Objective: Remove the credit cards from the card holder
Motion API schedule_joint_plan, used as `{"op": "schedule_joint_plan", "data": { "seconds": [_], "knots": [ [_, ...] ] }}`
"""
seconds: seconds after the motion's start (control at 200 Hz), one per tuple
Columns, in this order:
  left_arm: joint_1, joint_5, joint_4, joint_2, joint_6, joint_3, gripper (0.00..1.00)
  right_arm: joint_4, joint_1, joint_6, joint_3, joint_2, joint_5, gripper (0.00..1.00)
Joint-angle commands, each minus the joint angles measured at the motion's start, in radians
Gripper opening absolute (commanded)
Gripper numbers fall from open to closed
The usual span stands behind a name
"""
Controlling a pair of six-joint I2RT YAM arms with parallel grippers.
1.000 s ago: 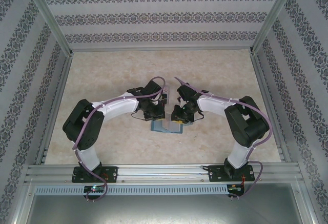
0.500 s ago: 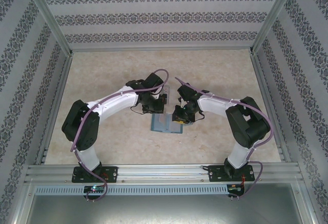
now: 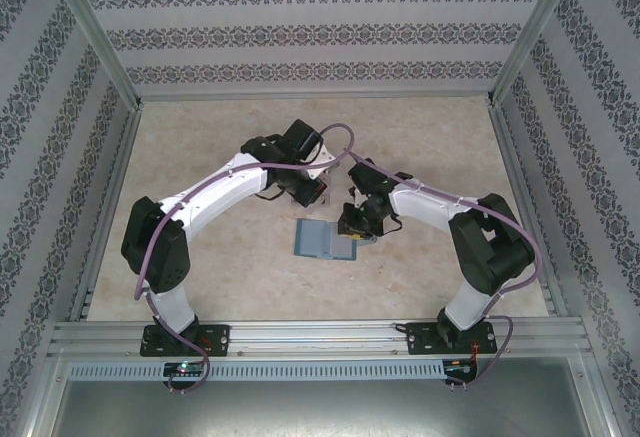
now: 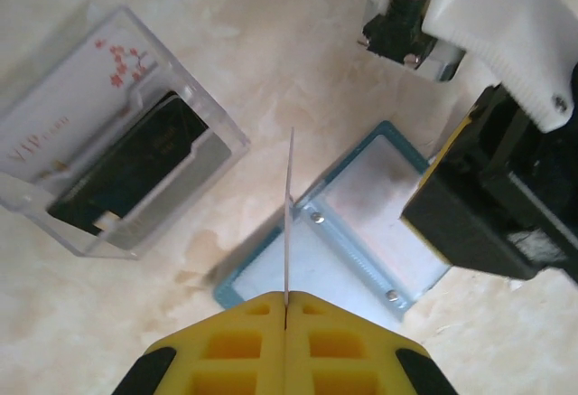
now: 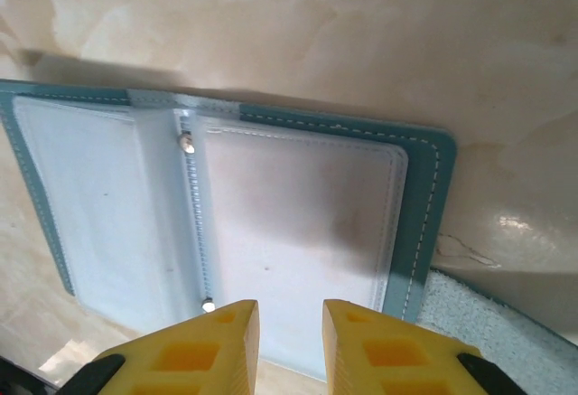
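The card holder [image 3: 315, 240] is seen lying open and flat near the middle of the table [image 3: 200, 157], its inner pockets turned upward. Its long axis runs roughly left to right in the top view, and its spine runs from the near side to the far side. The right gripper [image 5: 291, 312] is placed at one long edge of the holder, with its yellow fingers set a narrow gap apart and nothing seen between them. The left gripper [image 4: 285, 300] is closed on a thin card [image 4: 291, 201]. The card is viewed edge-on and stands out straight from the fingertips, above the holder's left half. Just beside the holder's far edge a clear tray [image 4: 221, 137] is laid at a slant, and a white card [image 4: 77, 106] and a dark card [image 4: 135, 173] are held in it. Bare table is left open on the left, right and near sides of the holder, well inside the patterned walls.
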Motion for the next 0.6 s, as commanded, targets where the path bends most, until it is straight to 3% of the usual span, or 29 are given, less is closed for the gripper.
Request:
{"op": "schedule_joint_plan", "data": {
  "seconds": [0.0, 0.135, 0.25, 0.595],
  "knots": [
    [0.017, -0.006, -0.045, -0.001, 0.342, 0.032, 0.00, -0.049, -0.021, -0.032, 0.029, -0.040, 0.024, 0.26],
    [0.026, 0.057, -0.075, -0.004, 0.604, 0.058, 0.00, -0.088, -0.036, -0.050, 0.045, -0.060, 0.032, 0.26],
    [0.034, 0.029, -0.115, 0.028, 0.758, 0.120, 0.00, -0.114, -0.045, -0.061, 0.051, -0.079, 0.040, 0.26],
    [0.087, -0.070, -0.317, 0.262, 0.957, 0.444, 0.00, -0.125, -0.070, -0.053, 0.031, -0.124, 0.055, 0.26]
  ]
}}
